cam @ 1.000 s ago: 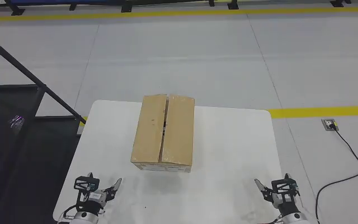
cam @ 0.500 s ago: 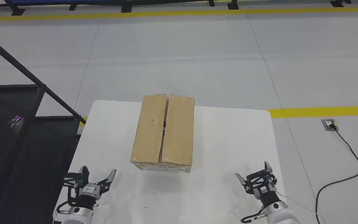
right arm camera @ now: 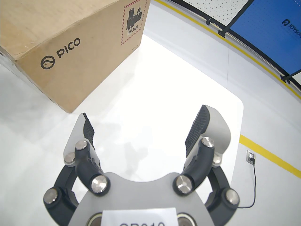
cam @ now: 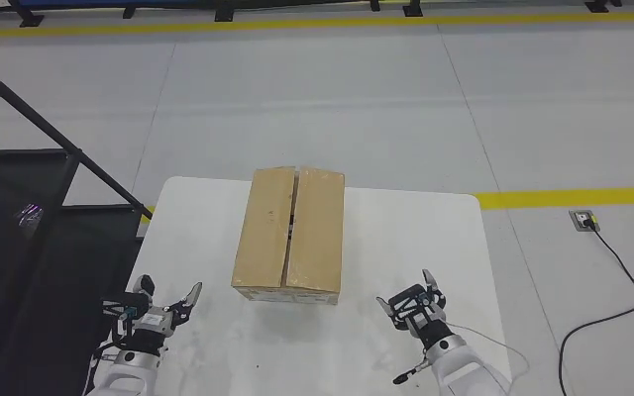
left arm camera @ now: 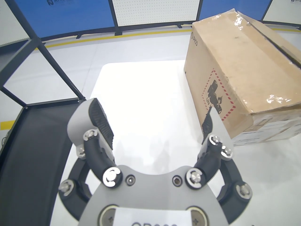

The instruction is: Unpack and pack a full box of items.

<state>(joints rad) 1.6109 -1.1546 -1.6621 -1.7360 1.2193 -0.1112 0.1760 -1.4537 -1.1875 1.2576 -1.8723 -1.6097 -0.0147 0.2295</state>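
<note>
Right end effector (cam: 406, 291) moved nearer the closed box (cam: 289, 233), left end effector (cam: 170, 290) drifted outward, both spread.

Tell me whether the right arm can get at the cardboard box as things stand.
Probably yes: the right gripper is open near the cardboard box, with just bare table between them.
</note>
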